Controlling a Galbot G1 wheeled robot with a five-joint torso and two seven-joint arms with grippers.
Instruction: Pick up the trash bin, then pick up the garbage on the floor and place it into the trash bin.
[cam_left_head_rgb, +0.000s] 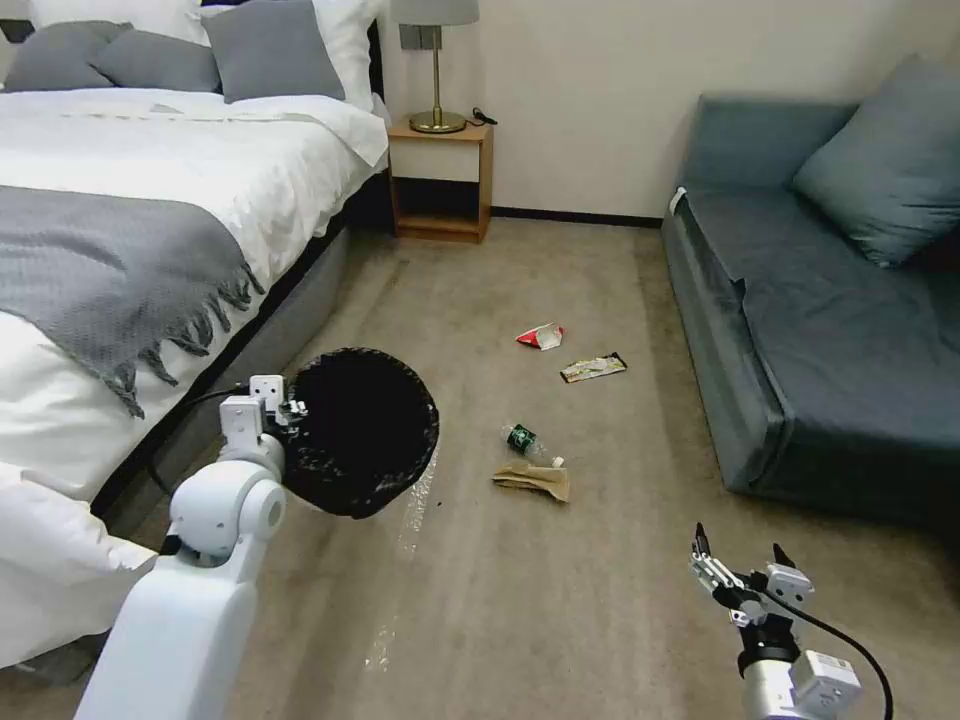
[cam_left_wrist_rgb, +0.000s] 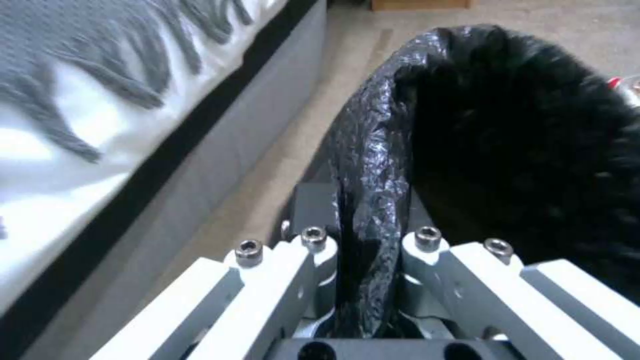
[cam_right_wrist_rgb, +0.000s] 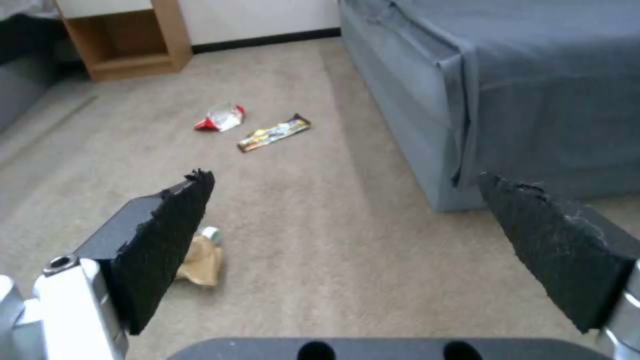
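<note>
Left wrist view: left end effector (cam_left_wrist_rgb: 363, 250) clamped on the bag-lined rim of the trash bin (cam_left_wrist_rgb: 507, 140), held off the floor beside the bed (cam_left_head_rgb: 150, 200). Right end effector (cam_left_head_rgb: 745, 570) spread wide and empty, low over the carpet, short of the brown paper bag (cam_left_head_rgb: 535, 481) and bottle (cam_left_head_rgb: 522, 438); red-and-white packet (cam_left_head_rgb: 541, 336) and snack wrapper (cam_left_head_rgb: 594, 367) farther on, toward the sofa (cam_left_head_rgb: 800, 330). Bin step apparently still under way, collecting not yet begun; next, likely a reach forward and down onto the paper bag.
</note>
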